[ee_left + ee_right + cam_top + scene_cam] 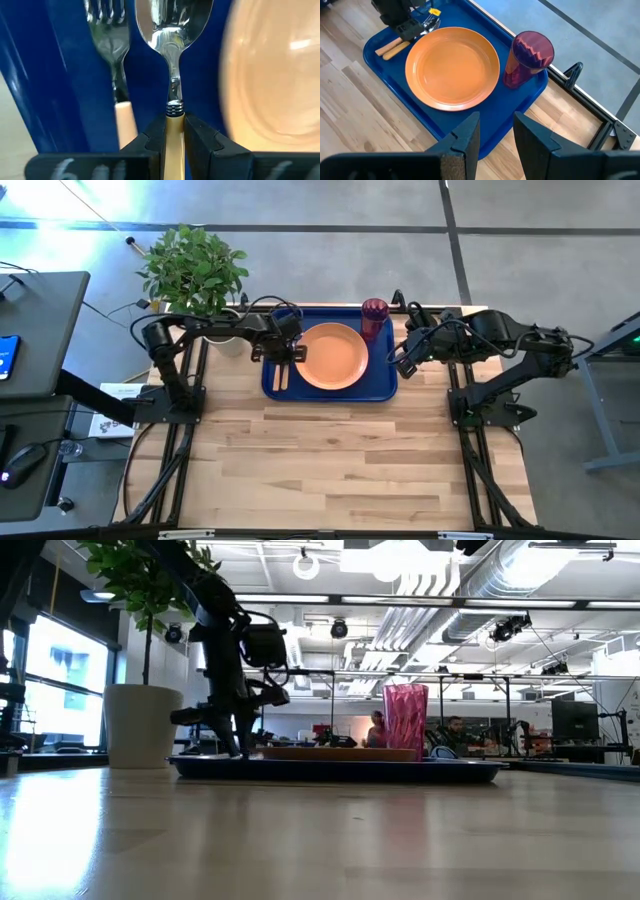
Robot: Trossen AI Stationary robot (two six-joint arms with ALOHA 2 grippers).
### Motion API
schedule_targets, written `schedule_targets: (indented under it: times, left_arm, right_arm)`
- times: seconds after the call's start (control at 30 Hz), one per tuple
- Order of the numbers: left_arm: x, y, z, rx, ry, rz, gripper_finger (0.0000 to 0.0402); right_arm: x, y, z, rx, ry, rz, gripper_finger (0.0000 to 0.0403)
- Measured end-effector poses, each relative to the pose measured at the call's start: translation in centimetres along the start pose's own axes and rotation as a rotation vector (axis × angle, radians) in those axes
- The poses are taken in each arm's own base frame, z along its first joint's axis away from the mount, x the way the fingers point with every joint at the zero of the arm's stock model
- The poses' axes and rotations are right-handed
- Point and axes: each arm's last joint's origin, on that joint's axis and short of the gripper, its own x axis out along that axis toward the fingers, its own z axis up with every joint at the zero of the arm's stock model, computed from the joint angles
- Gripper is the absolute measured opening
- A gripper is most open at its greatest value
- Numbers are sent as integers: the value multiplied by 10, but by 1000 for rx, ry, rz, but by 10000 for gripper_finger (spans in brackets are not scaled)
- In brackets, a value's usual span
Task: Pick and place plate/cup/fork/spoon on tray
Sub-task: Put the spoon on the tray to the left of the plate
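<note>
Left wrist view: left gripper (175,137) clamped on the spoon (172,60) handle, axis running up-frame, fork (112,60) parallel beside it over the tray (65,90), plate (270,80) at frame right. Right gripper (496,135) open, farther off.

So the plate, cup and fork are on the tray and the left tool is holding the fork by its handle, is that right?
Not quite. The left tool is closed on the spoon, not the fork, as the left wrist view shows; the fork lies free beside it. The rest holds: plate, cup and fork are on the tray.
</note>
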Motion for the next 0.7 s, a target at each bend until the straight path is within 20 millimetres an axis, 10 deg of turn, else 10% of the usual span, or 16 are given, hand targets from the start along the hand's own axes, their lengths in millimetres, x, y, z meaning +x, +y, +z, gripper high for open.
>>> schedule_targets:
  times: [0.7]
  left_arm:
    - [19,-3,2,-19,46,-23,40]
  right_arm:
    - [0,0,0,0,2,2,110]
